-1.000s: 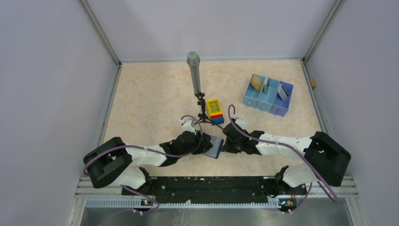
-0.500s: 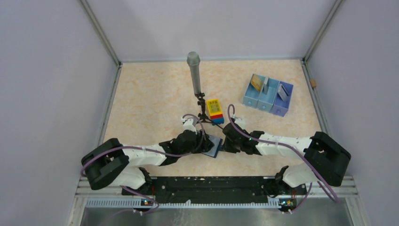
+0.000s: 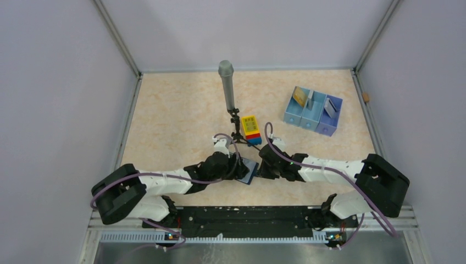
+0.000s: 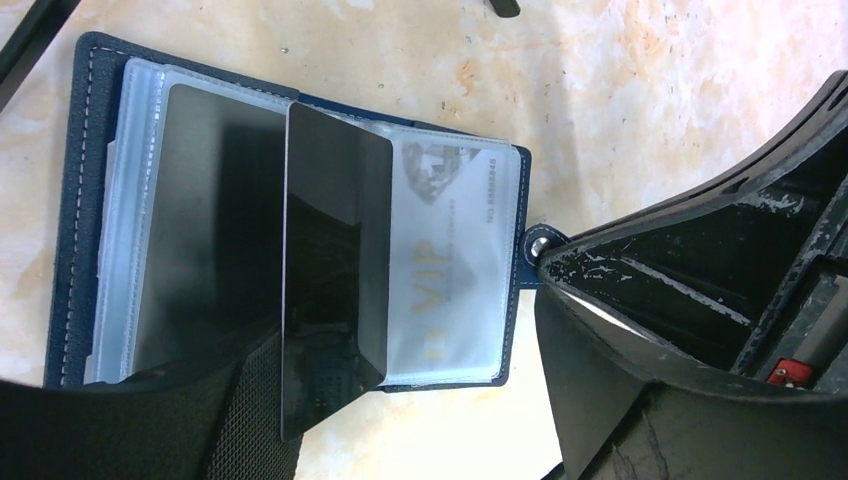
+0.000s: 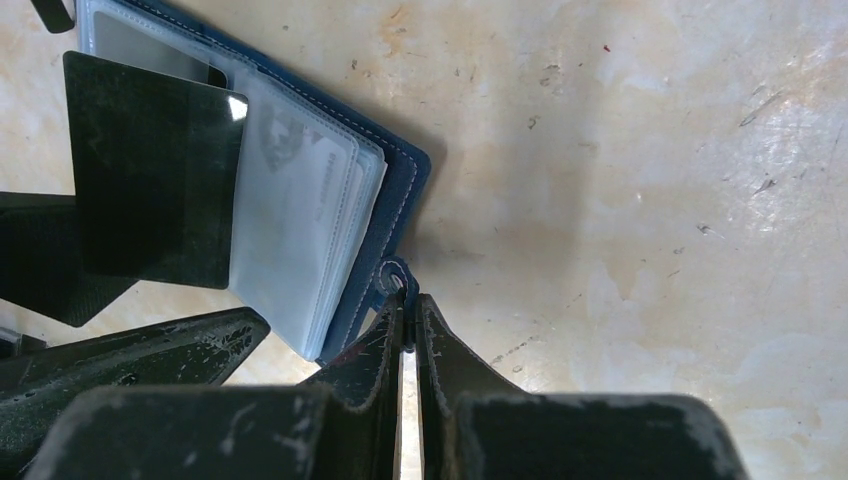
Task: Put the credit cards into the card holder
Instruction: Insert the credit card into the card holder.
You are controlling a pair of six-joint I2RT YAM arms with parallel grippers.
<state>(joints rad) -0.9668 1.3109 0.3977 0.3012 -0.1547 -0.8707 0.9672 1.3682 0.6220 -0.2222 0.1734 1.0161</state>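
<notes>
The card holder (image 4: 75,250) is pinched at 3 o'clock by the right gripper (image 5: 408,300). The left gripper (image 3: 240,169) is spread wide beside a dark card (image 4: 335,270).

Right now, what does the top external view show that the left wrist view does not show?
Only the top external view shows the pale blue three-compartment tray, the yellow-topped brick block and the grey microphone. Only the left wrist view shows the pale card marked VIP in a clear sleeve and the dark card tilted up over it. Both show the open navy card holder.
</notes>
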